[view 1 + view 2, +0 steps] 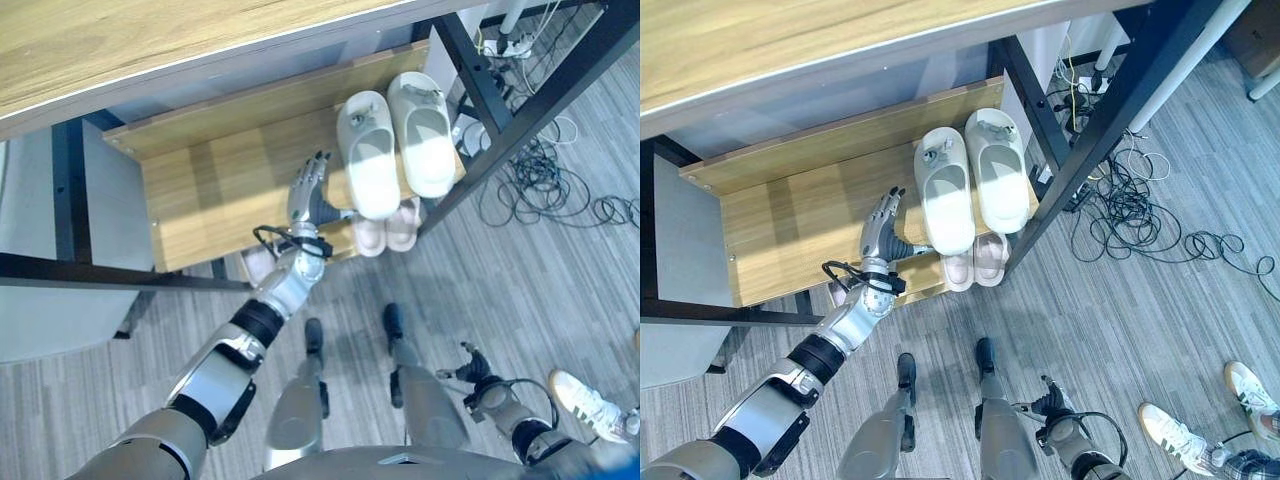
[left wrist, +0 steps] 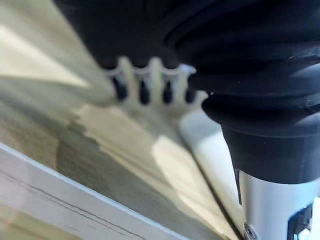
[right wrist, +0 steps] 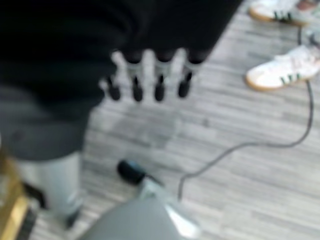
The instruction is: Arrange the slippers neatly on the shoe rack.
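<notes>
Left hand lay on the rack, fingers straight, thumb touching a slipper. The pair sat at the rack's right end. Right hand hung low, fingers relaxed.

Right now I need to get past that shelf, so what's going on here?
The robot is tidying slippers on the shoe rack. Its left hand is stretched out, fingers straight, beside the nearer of two white slippers standing side by side on the upper shelf. A pinkish pair sits on the shelf below. The right hand hangs low over the floor, holding nothing. A person's white sneakers stand nearby.
</notes>
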Controlling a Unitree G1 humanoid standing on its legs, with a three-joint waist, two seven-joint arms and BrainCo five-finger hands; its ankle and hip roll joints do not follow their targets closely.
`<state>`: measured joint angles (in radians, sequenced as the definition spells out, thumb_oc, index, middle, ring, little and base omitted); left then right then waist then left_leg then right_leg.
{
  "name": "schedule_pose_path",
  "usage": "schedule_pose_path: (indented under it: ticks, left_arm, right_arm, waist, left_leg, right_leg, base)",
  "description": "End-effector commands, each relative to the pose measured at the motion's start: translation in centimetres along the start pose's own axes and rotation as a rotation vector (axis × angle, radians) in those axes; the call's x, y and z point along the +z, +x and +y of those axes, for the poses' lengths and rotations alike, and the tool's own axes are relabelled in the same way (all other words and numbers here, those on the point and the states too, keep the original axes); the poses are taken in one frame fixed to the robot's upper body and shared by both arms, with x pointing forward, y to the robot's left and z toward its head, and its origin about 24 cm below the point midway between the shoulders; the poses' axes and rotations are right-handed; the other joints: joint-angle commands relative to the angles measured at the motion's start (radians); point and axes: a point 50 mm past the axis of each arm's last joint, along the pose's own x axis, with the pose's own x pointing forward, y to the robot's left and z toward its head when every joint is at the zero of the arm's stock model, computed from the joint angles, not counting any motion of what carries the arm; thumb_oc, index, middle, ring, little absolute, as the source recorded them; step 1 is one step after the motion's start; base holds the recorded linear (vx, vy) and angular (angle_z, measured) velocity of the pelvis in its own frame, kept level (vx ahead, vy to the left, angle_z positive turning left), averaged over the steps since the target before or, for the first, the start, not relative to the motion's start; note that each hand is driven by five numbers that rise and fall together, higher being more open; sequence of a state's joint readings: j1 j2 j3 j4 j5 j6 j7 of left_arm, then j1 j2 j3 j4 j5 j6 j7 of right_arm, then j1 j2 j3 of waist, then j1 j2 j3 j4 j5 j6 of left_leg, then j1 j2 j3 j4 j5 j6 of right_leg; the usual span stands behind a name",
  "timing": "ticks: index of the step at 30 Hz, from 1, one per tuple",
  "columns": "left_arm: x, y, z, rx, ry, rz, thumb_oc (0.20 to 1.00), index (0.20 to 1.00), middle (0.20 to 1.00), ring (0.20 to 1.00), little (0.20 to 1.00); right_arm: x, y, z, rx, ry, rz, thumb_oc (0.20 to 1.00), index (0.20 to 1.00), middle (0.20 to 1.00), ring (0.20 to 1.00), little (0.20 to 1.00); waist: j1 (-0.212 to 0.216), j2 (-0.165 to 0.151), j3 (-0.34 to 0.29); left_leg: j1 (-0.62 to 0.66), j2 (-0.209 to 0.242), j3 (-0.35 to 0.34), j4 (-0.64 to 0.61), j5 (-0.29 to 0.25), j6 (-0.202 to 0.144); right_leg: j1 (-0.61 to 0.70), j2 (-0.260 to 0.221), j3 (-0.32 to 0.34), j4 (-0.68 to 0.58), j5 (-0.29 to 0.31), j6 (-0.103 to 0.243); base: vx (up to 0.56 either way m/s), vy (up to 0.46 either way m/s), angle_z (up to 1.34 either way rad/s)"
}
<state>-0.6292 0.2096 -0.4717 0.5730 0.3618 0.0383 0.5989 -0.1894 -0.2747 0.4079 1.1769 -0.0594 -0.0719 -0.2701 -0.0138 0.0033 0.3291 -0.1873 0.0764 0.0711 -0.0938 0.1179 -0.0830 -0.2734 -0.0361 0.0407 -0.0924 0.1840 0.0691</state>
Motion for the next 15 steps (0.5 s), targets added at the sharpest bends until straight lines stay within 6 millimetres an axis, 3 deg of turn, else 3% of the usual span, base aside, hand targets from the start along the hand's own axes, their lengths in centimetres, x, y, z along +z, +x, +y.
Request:
schedule_pose_path:
  ticks: [1,15]
  left_arm:
    - [2.7,1.2,-0.5,-0.012,-0.077,-0.064,1.0,1.0,1.0,1.0,1.0]
    - [4.2,1.9,-1.0,-0.021,-0.09,-0.083,1.0,1.0,1.0,1.0,1.0]
  right_arm:
    - [0.8,0.2,-0.5,-0.018,0.008,-0.027,1.0,1.0,1.0,1.0,1.0]
    - [0.7,0.2,-0.5,-0.019,0.008,-0.02,1.0,1.0,1.0,1.0,1.0]
  waist:
    - [-0.01,0.007,0.008]
    - [-0.022,-0.004,0.008]
  left_leg:
    - [-0.146,-0.005,-0.079,0.112,-0.039,0.035]
    - [-0.151,0.0,-0.078,0.116,-0.038,0.033]
  right_leg:
    - [-0.084,-0.009,-0.036,0.206,-0.208,0.014]
    - [-0.092,0.0,-0.034,0.208,-0.208,0.012]
  base:
    - [0.0,0.0,0.0]
    - [0.0,0.0,0.0]
